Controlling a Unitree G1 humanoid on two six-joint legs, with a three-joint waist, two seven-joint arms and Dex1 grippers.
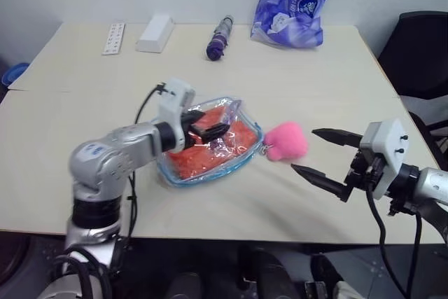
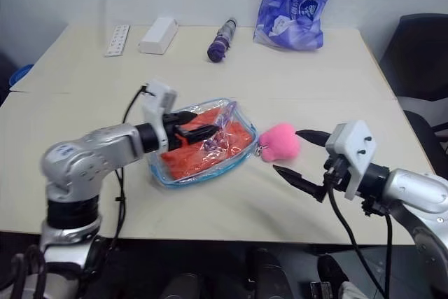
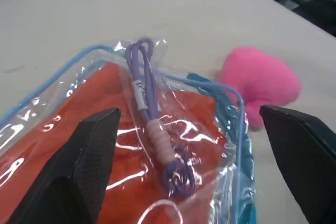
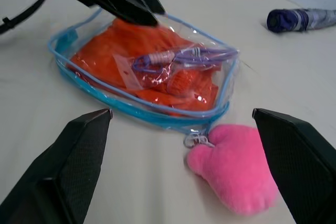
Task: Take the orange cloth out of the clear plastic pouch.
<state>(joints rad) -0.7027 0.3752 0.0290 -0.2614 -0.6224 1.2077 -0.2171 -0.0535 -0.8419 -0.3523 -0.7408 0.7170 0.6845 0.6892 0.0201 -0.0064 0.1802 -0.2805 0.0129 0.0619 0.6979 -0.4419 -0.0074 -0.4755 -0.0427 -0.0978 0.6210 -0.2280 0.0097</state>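
The left gripper (image 1: 210, 129) hung with its two black fingers spread wide over the flat clear plastic pouch with light blue piping (image 1: 183, 174), holding nothing. Directly beneath those fingers lay the bright orange folded cloth (image 1: 203, 160), still fully inside the pouch, with a small sealed packet holding a purple cord (image 3: 149, 106) lying on top of it. The right gripper (image 2: 299, 153) was likewise wide open and empty, facing the pink fluffy pompom (image 2: 279, 142) just ahead of its fingertips, with the pouch beyond that.

The likeliest trouble, as I judged it, was the left fingers pinching slick plastic rather than cloth, so the whole pouch would lift or slide. The cord packet could also come out first or snag the fabric. If the right gripper caught only the pompom, its short ring would let the pouch swing rather than stay pinned.

The pale beige tabletop (image 1: 84, 131) was smooth, offering little friction. Well beyond both grippers lay a purple folded umbrella (image 1: 219, 38), a white box (image 1: 155, 33), a white power strip (image 1: 114, 38) and a purple-blue printed plastic bag (image 1: 294, 1); a black chair (image 1: 418, 54) stood off to the right gripper's outer side.
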